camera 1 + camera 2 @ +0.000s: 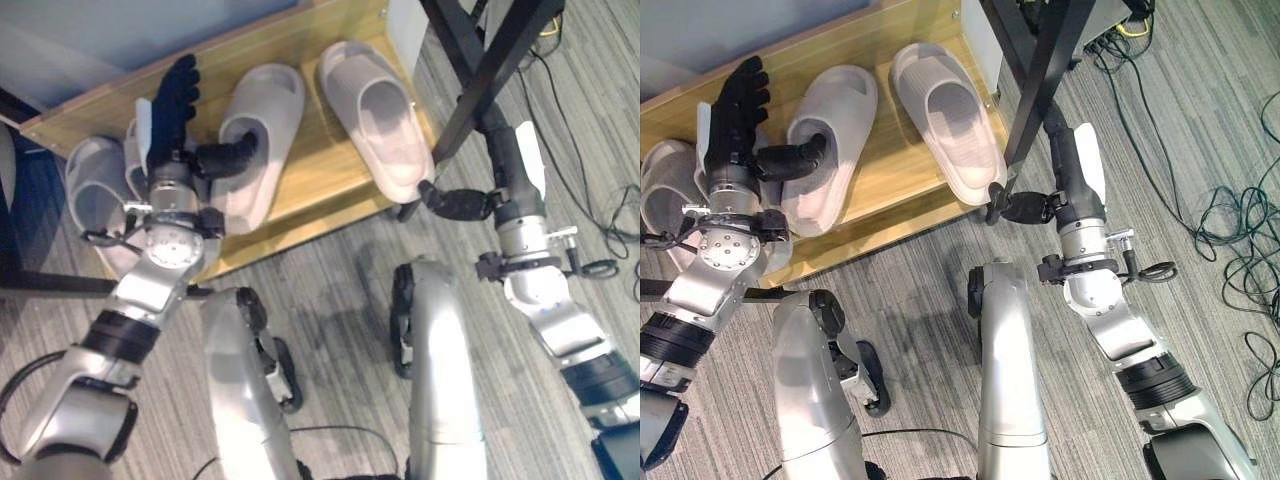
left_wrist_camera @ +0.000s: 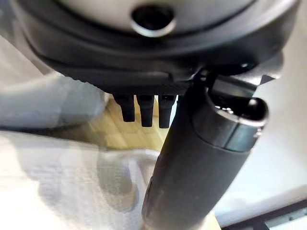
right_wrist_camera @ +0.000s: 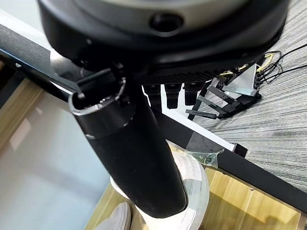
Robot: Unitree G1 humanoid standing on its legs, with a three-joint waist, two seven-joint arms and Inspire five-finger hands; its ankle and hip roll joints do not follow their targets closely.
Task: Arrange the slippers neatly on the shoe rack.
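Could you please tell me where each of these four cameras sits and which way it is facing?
Left eye view: on the head, looking down at the shoe rack; left hand over the slippers, right hand by one's heel.
Right eye view: beside it, same scene, set slightly apart.
Left wrist view: on the left wrist, looking along the thumb at a slipper.
Right wrist view: on the right wrist, looking past its thumb at rack and black frame.
Both eye views share rack, slippers and both hands.
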